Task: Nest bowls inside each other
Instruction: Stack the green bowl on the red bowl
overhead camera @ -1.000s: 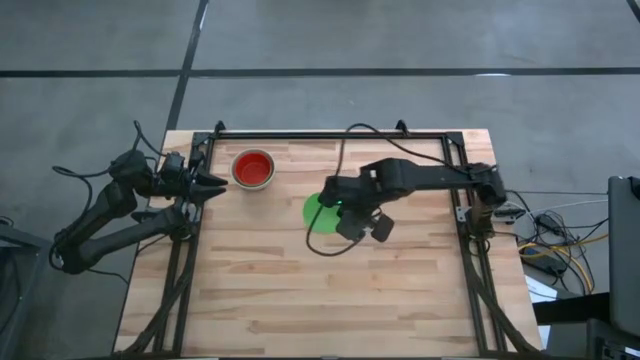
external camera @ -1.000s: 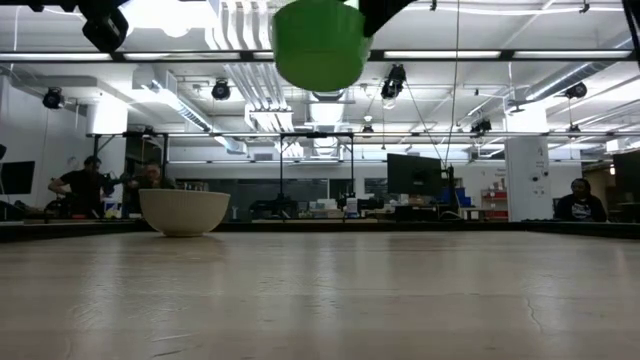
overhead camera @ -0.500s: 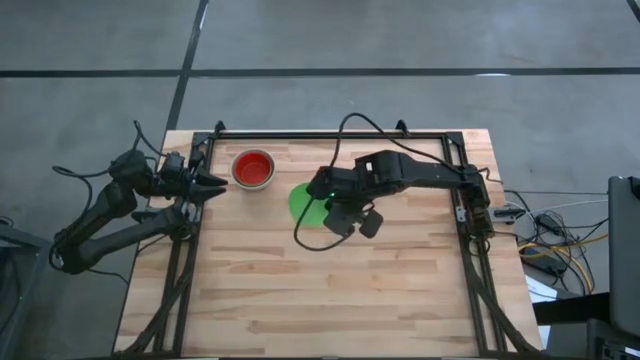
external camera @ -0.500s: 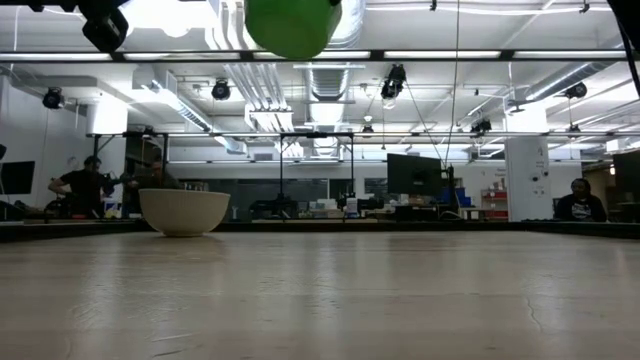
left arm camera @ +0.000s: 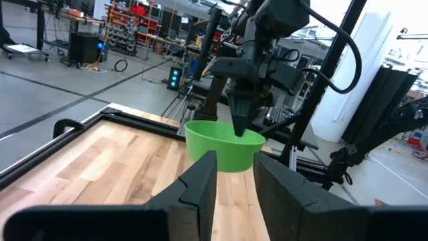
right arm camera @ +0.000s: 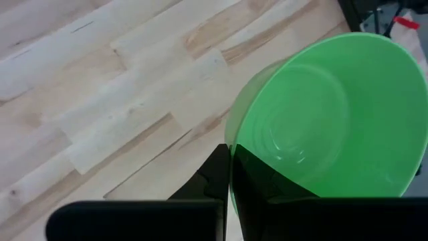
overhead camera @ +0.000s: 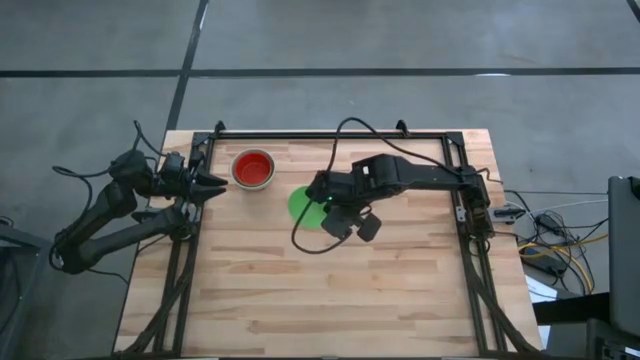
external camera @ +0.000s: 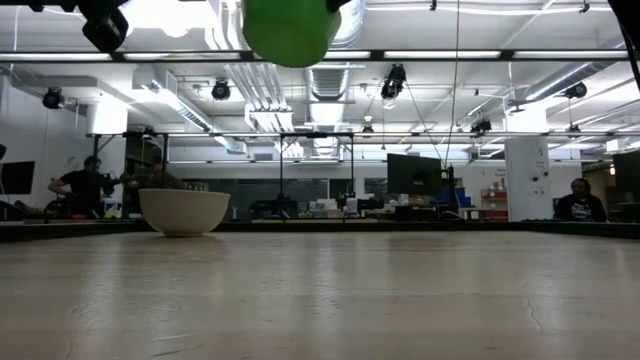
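A bright green bowl [overhead camera: 303,207] hangs high above the middle of the table, also seen as the green bowl [external camera: 290,30] at the top of the low view. My right gripper [overhead camera: 323,203] is shut on it. At the far left a red bowl [overhead camera: 253,168] stands on the table. From the side the whitish-grey bowl [external camera: 184,211] shows there, resting on its base, so the red one seems to sit inside it. My left gripper [left arm camera: 233,175] waits open at the table's left edge [overhead camera: 213,184], pointing level. My right gripper pinches the green bowl's rim [right arm camera: 231,148] on the side toward the table's right, one finger inside the bowl and one outside. The fingers [left arm camera: 239,114] come from above, slanting down. The bowl is lifted clear of the table, mouth up, roughly upright.
A black metal frame [overhead camera: 330,135] runs along the table's far and side edges. Bare wood [overhead camera: 330,290] fills the near half of the table. People [external camera: 90,185] sit in the room beyond the far edge.
My right gripper has carried the green bowl up and toward the table's left, nearer the red bowl. The bowl stays in the hold, mouth up and clear of the table. The move has slowed over the last half second.
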Controlling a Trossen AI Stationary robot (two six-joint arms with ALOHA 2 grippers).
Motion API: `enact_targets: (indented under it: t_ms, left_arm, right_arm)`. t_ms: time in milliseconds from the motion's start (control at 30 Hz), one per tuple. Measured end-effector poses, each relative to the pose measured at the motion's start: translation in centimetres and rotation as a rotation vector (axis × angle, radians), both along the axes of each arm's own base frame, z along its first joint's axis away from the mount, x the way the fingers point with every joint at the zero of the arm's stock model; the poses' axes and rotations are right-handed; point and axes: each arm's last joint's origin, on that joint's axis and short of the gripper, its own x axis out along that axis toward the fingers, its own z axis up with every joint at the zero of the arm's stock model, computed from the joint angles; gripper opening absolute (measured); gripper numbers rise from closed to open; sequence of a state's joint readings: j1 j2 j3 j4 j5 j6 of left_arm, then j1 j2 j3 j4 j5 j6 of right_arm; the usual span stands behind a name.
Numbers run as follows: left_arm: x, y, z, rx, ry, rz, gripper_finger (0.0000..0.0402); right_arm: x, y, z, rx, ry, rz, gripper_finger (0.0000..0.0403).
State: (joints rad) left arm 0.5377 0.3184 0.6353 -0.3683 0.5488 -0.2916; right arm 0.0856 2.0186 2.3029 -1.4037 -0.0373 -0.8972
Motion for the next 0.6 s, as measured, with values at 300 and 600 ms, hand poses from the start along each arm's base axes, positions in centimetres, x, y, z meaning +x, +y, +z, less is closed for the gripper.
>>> enact_targets:
  t_ms: [300,600]
  left_arm:
    - [0.0,0.0,0.0,0.001,0.0,0.0,0.0103]
    - [0.0,0.0,0.0,-0.003,0.0,0.0,0.0103]
  right_arm:
    - [0.68,0.23,0.22,0.006,-0.074,0.004,0.0008]
    - [0.86,0.39,0.35,0.013,-0.098,-0.006,0.0008]
